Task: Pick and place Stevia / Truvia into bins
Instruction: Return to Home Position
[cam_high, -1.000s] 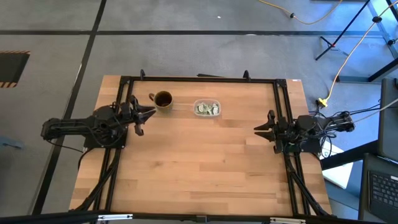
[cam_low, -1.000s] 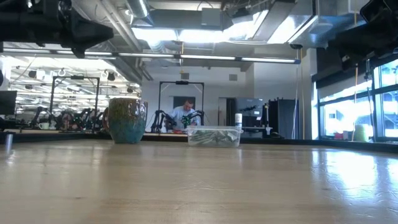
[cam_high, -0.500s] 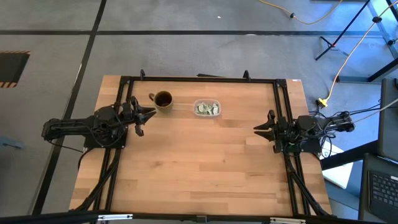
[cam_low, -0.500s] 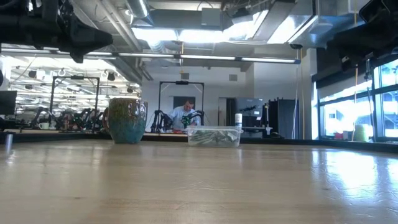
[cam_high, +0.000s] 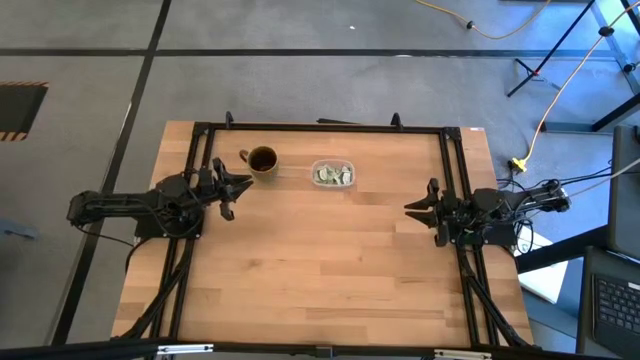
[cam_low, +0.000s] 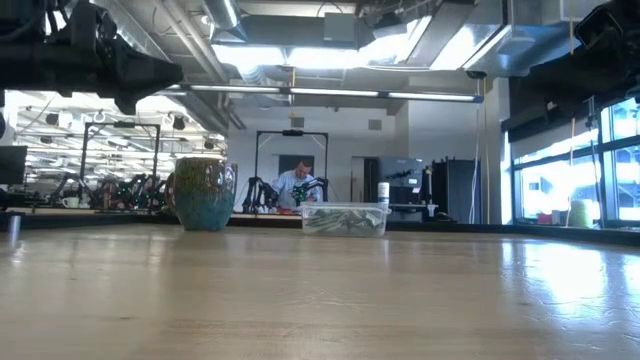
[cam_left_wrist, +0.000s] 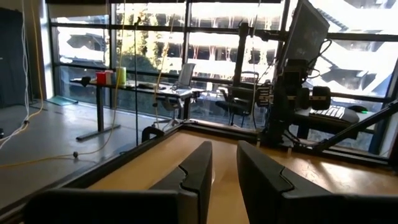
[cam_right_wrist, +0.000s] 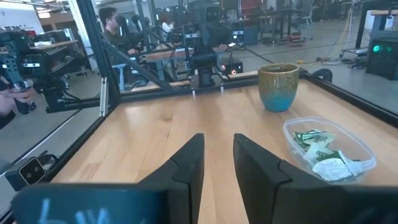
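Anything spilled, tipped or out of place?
Nothing stands out. The pale green paper sachets lie inside the clear plastic rectangular container, the round brown mug stands upright beside it, and the left claw and right claw hang empty at the table's sides.

Left gripper (cam_high: 240, 186): dipped slightly lower over the table (cam_high: 320, 270).
Right gripper (cam_high: 415, 207): nudged a little inward from the right edge.

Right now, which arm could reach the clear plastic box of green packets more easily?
Probably right: nothing stands between the right end effector and the clear plastic box, while the round brown mug stands close by the left end effector, near its path.
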